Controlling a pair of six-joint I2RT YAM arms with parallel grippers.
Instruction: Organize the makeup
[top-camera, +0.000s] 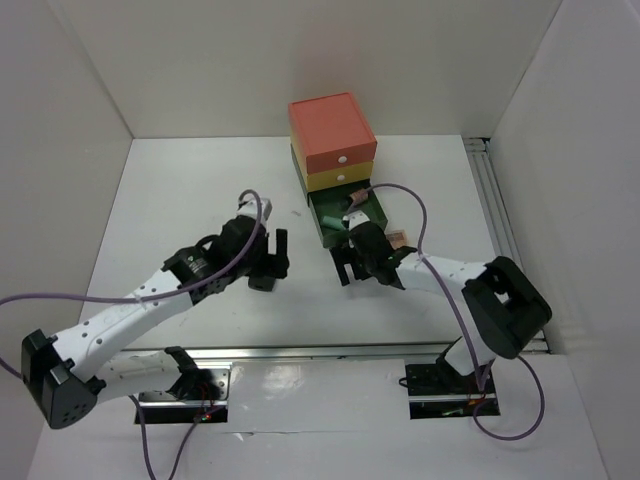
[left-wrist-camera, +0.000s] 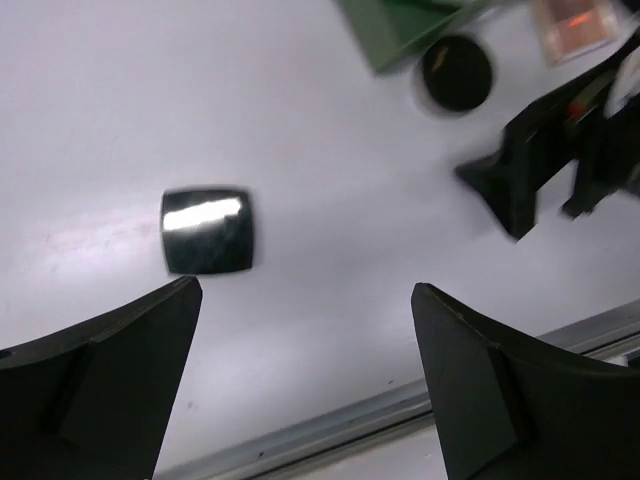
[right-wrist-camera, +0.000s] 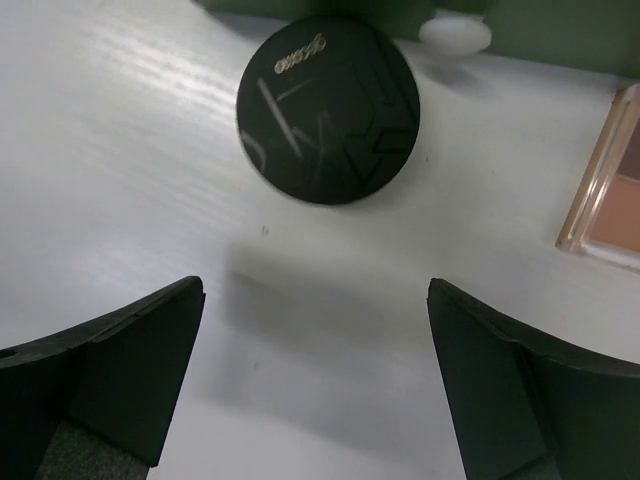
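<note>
A black square compact (left-wrist-camera: 208, 230) lies on the white table, just ahead of my left gripper's left finger. My left gripper (left-wrist-camera: 305, 290) is open and empty above bare table; it also shows in the top view (top-camera: 272, 263). A round black pot (right-wrist-camera: 328, 108) lies in front of the open green drawer (right-wrist-camera: 560, 30) and shows in the left wrist view (left-wrist-camera: 456, 72) too. My right gripper (right-wrist-camera: 315, 290) is open and empty just short of the pot, and also shows in the top view (top-camera: 366, 272). A pink palette (right-wrist-camera: 610, 190) lies to the pot's right (top-camera: 399, 240).
The coral-yellow-green drawer box (top-camera: 332, 140) stands at the back, its green bottom drawer (top-camera: 378, 212) pulled out with small items inside, partly hidden by my right arm. A metal rail (top-camera: 300, 352) runs along the near table edge. White walls close in the sides.
</note>
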